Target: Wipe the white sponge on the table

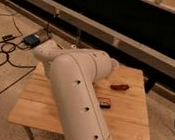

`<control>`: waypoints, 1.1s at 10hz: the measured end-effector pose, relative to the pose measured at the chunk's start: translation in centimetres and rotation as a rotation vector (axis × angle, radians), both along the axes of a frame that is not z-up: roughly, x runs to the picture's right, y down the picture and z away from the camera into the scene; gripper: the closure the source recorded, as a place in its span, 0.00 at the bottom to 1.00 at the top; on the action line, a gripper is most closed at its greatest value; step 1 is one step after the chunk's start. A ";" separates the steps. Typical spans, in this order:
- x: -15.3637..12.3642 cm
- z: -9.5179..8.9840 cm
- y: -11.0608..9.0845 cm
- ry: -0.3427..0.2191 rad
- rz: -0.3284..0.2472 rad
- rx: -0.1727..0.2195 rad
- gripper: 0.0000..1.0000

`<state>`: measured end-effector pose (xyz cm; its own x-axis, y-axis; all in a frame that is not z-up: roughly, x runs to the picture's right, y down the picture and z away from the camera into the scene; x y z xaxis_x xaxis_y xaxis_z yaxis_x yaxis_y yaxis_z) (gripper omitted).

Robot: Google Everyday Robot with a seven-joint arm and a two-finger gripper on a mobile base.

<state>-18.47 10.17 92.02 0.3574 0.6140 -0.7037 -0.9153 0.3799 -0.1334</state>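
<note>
One arm: bulky cream jointed robot arm (76, 98), filling the foreground.
Table: small light-wood slatted table (126, 127).
Pincer: two-finger gripper hidden behind the arm, above the table; closed, contents unseen.
Sponge: white sponge not visible, presumably behind the arm; judged light, soft, compressible; take by the long edges.

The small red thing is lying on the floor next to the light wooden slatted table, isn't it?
Not on the floor: the small red thing lies on the light wooden slatted table, towards its far edge, as the camera view shows. The gripper is hidden behind the cream arm.
</note>
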 end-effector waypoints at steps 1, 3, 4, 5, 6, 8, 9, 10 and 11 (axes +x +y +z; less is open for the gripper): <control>-1.2 0.1 -0.3 -0.017 -0.006 0.003 1.00; -3.9 0.0 -0.5 -0.060 -0.020 0.002 1.00; -5.3 -0.3 -0.4 -0.088 -0.029 0.001 1.00; -7.1 -0.9 0.1 -0.125 -0.043 -0.007 1.00; -8.3 -1.5 0.3 -0.157 -0.047 -0.011 1.00; -10.2 -3.5 1.6 -0.224 -0.060 -0.032 1.00; -10.5 -4.6 2.5 -0.248 -0.068 -0.048 1.00; -10.5 -5.4 3.1 -0.264 -0.071 -0.058 1.00; -9.8 -6.5 4.4 -0.273 -0.083 -0.085 1.00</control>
